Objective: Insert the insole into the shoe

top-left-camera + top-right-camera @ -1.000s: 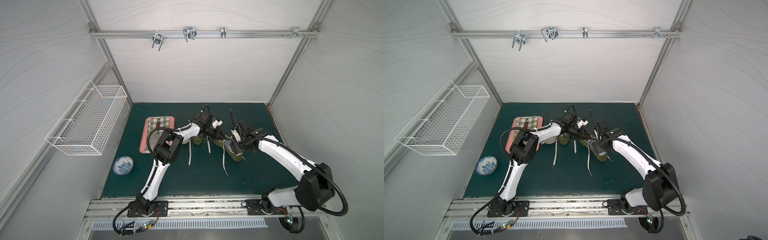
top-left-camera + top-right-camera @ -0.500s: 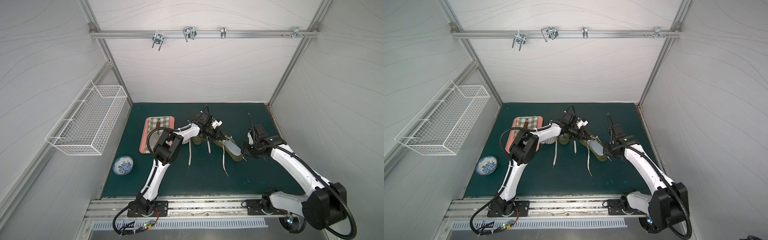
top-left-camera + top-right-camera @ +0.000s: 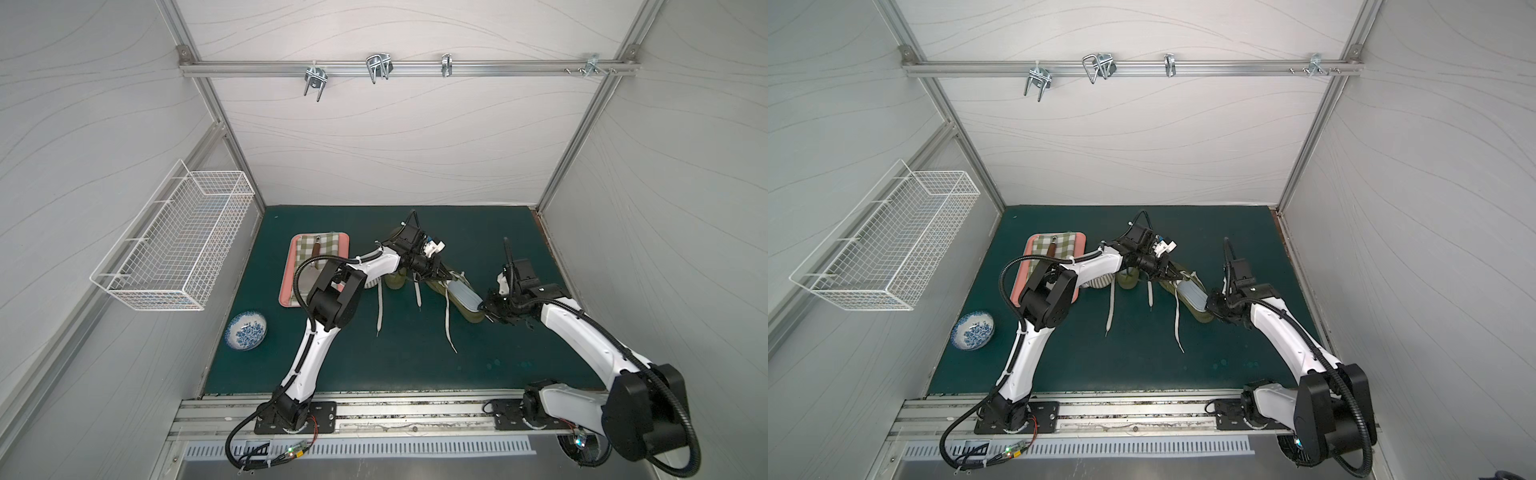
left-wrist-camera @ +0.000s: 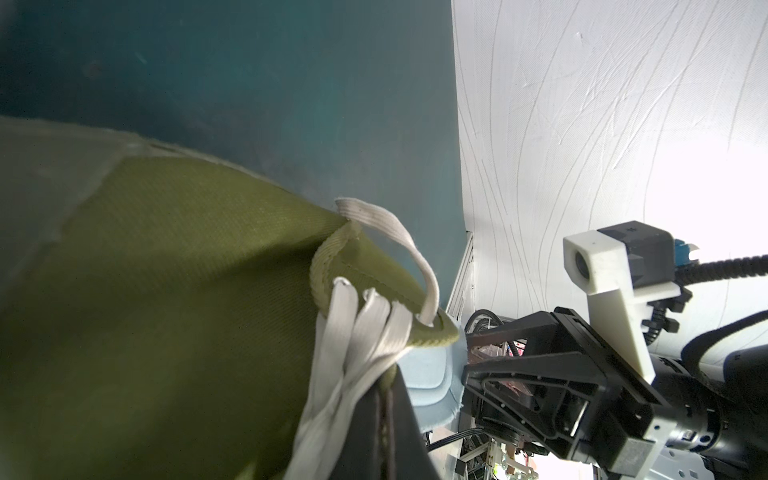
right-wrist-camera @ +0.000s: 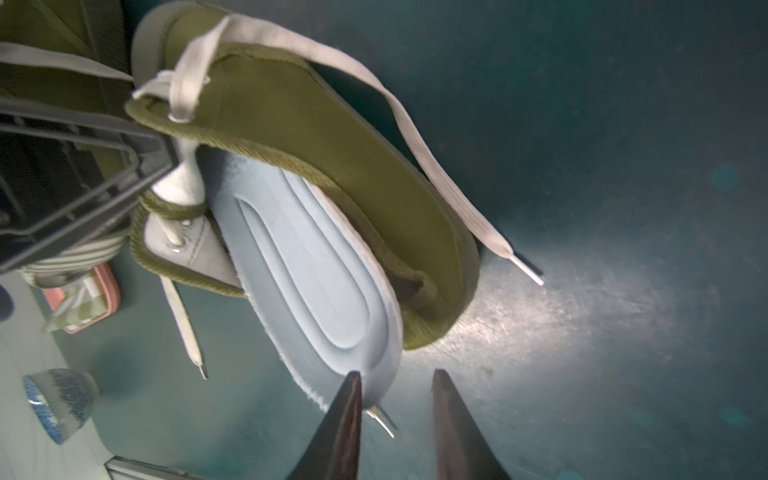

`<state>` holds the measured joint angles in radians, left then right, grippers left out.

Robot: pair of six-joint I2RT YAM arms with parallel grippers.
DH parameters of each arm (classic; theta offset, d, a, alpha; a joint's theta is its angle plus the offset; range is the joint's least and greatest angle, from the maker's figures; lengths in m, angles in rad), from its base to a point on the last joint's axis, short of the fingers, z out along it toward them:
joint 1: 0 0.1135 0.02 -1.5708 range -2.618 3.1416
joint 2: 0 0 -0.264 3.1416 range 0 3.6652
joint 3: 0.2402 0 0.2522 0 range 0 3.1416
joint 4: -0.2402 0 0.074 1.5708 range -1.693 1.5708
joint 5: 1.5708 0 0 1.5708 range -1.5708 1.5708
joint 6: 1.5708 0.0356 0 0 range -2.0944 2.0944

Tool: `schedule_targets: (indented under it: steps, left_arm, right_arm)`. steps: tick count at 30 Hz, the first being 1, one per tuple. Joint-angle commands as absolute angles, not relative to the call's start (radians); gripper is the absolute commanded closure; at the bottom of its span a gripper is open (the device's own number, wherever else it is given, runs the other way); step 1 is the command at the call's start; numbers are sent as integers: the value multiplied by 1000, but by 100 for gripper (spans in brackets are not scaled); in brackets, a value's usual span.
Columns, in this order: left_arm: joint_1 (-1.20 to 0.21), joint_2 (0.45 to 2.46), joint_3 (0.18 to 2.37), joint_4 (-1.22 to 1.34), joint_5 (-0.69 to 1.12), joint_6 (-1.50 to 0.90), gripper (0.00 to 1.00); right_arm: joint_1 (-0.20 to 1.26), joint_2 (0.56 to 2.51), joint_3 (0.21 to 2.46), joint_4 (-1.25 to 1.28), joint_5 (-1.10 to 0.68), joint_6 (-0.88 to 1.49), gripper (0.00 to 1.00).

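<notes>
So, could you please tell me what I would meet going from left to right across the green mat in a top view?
Bowl → tray → shoe holding the insole → right gripper.

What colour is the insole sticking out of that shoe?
The insole is pale blue with curved ridges, against the olive-green shoe; clearest in the right wrist view.

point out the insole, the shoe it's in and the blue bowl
insole [image 5: 307, 266]: right wrist view, middle of its ridged face
shoe [image 5: 353, 166]: right wrist view, olive canvas side
blue bowl [image 3: 246, 331]: in a top view, patterned inside
</notes>
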<state>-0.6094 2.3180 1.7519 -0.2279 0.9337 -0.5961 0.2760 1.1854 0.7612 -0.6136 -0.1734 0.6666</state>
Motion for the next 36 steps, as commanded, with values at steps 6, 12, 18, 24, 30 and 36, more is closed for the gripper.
schedule_targets:
  steps: [6, 12, 18, 24, 30, 36]
  left_arm:
    - [-619, 2281, 1758, -200, 931, -603, 100]
    - [-619, 2289, 1752, -203, 925, -600, 100]
    - [-621, 2297, 1761, -206, 931, -601, 100]
    - [-623, 2304, 1763, -200, 935, -606, 100]
    - [-622, 2306, 1771, -199, 938, -611, 100]
    - [-626, 2313, 1771, -193, 943, -617, 100]
  right_arm:
    - [254, 1206, 727, -475, -248, 750, 76]
    - [254, 1250, 740, -426, -264, 747, 97]
    - [293, 1312, 795, -433, -232, 654, 100]
    - [310, 1390, 831, -419, -215, 614, 100]
    - [318, 1466, 855, -413, -131, 613, 100]
    - [331, 1548, 914, -425, -57, 640, 100]
